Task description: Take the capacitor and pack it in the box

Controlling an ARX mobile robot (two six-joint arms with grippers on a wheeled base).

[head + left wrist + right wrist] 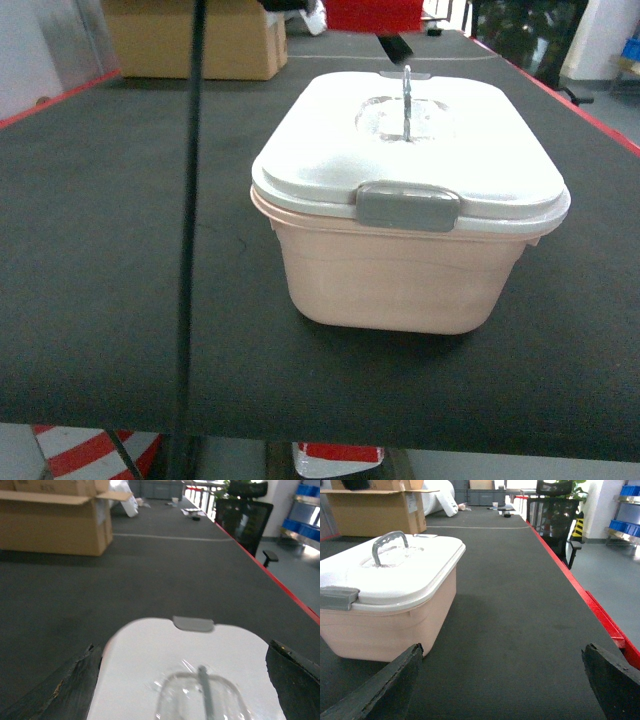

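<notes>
The pale pink box (390, 270) stands mid-table with its white lid (420, 150) on, the grey front latch (408, 206) down and the handle (406, 100) upright. No capacitor shows in any view. In the left wrist view my left gripper (182, 645) hangs open above the lid (150, 660), its fingers wide on either side, with the far latch (193, 623) ahead. My right gripper (502, 647) is open and empty, low over the black mat to the right of the box (385, 625). Part of my left arm appears at the top of the head view.
A brown cardboard carton (190, 40) sits at the table's far left. A black cable (190, 200) hangs down the left of the head view. The table's red edge (605, 625) runs along the right, with a black chair (242, 522) beyond.
</notes>
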